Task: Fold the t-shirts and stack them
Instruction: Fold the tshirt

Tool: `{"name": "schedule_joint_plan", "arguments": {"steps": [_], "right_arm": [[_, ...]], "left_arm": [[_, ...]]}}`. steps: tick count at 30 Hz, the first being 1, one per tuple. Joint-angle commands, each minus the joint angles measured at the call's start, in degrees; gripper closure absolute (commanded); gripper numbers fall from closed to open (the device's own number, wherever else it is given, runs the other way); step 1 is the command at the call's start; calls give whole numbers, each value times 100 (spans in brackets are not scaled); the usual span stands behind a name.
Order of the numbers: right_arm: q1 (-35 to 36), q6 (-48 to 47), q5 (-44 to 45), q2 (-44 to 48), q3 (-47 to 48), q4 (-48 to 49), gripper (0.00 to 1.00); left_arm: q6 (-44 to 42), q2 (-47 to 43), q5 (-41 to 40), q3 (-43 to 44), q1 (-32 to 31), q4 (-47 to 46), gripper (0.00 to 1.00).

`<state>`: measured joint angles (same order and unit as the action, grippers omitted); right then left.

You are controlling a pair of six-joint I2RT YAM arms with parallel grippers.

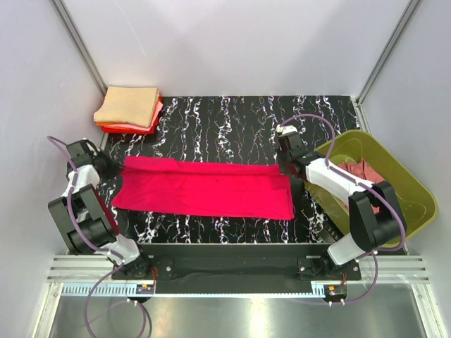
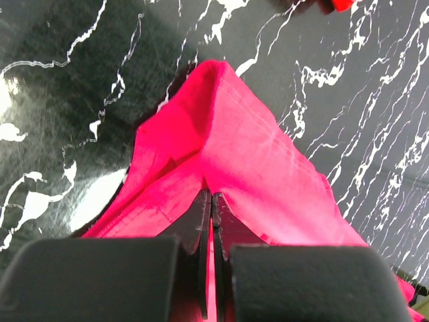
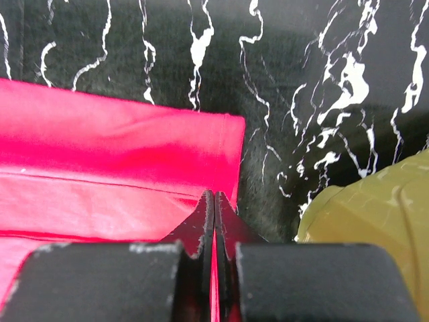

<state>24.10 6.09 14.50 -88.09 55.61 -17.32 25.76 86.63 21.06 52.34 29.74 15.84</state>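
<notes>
Bare table (image 1: 232, 116) lies open beyond the shirt (image 1: 204, 189), between the stack (image 1: 129, 107) at the far left corner and the tub (image 1: 405, 186), which crowds the right arm (image 1: 335, 177); walls (image 1: 35, 91) close both sides

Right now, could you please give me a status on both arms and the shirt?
Left fingers shut on crimson shirt, left end. Right fingers shut on its right end. Shirt folded lengthwise across table. Tub at right, clear of shirt.

Olive-green tub (image 1: 404, 177) at right edge of black marbled table (image 1: 232, 118)
</notes>
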Motion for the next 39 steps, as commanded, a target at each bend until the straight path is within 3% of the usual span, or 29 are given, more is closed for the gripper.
{"name": "schedule_joint_plan", "arguments": {"steps": [1, 23, 26, 29, 32, 39], "right_arm": [[95, 130, 334, 170, -147, 168, 100], [253, 314, 448, 354, -446, 18, 99], [306, 270, 370, 512, -499, 1, 94], [481, 217, 168, 530, -333, -61, 78], [569, 523, -227, 539, -61, -262, 68], [1202, 1552, -97, -207, 765, -552, 68]], "left_arm": [[-71, -287, -93, -30, 59, -72, 100], [167, -604, -312, -514, 67, -28, 100], [79, -489, -322, -523, 67, 25, 100], [70, -437, -234, -523, 67, 7, 100], [17, -419, -181, -531, 67, 34, 100], [-44, -551, -15, -602, 50, 51, 100]]}}
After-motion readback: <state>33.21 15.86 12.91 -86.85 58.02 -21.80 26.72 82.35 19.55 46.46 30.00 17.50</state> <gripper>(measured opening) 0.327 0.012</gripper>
